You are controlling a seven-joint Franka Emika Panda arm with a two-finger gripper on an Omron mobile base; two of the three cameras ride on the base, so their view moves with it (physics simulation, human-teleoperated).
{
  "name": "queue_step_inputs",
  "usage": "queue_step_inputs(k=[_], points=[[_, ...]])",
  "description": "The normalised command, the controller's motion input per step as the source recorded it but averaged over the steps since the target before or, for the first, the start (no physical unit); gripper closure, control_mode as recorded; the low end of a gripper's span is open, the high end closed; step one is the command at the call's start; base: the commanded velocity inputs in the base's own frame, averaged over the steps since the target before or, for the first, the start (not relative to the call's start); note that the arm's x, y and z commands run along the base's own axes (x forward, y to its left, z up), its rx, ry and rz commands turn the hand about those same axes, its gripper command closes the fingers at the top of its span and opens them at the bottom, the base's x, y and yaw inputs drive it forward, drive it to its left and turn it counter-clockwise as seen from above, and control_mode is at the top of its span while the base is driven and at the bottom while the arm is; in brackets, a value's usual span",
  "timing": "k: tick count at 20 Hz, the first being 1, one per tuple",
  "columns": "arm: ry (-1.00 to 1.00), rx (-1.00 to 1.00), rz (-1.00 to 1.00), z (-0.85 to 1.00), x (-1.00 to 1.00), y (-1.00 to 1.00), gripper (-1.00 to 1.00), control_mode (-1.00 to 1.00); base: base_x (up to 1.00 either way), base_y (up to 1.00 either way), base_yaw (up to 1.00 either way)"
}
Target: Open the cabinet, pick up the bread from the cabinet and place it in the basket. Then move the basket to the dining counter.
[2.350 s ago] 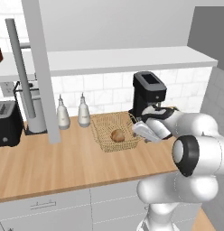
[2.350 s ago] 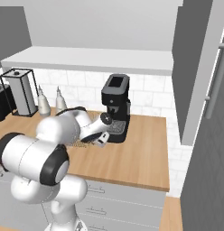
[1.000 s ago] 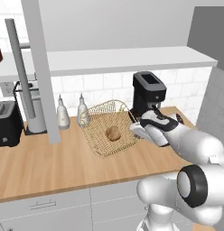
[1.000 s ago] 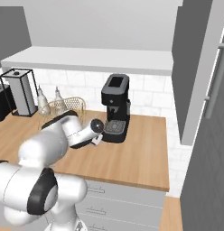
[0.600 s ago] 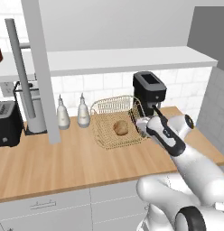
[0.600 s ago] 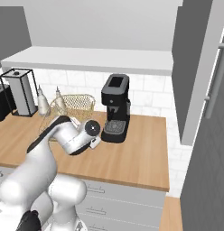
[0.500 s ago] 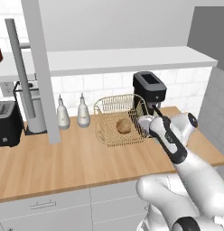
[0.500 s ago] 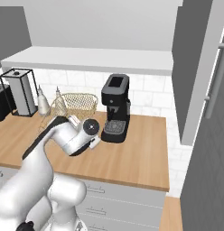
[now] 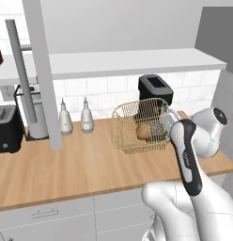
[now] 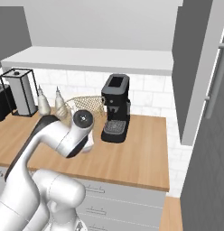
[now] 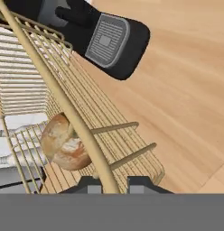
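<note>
Basket (image 9: 139,126) now lifted off worktop (image 9: 66,164), tilted; bread (image 9: 143,131) inside. Gripper (image 11: 109,184) clamped on basket rim; fingertips mostly cut off. Coffee machine (image 10: 115,108) partly behind basket.

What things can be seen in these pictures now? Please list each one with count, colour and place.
basket: one, tan wire, tilted up off the worktop, in front of the coffee machine
bread: one, golden-brown, inside the basket
coffee machine: one, black, at the tiled wall
bottles: two, pale grey, left of the basket
toaster: one, black, far left of the worktop
worktop: one, light wood
drawers: grey, below the worktop
hand: one, dark fingertips closed on the basket's rim
</note>
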Motion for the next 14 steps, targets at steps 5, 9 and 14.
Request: queue_step_inputs(k=[5, 9, 14], points=[[0.26, 0.33, -0.20, 0.65, -0.56, -0.18, 1.00, -1.00, 0.00, 0.00, 0.00], [0.00, 0.36, -0.06, 0.53, -0.58, 0.00, 1.00, -1.00, 0.00, 0.00, 0.00], [-0.19, 0.15, -0.01, 0.48, -0.60, 0.13, 1.00, -1.00, 0.00, 0.00, 0.00]])
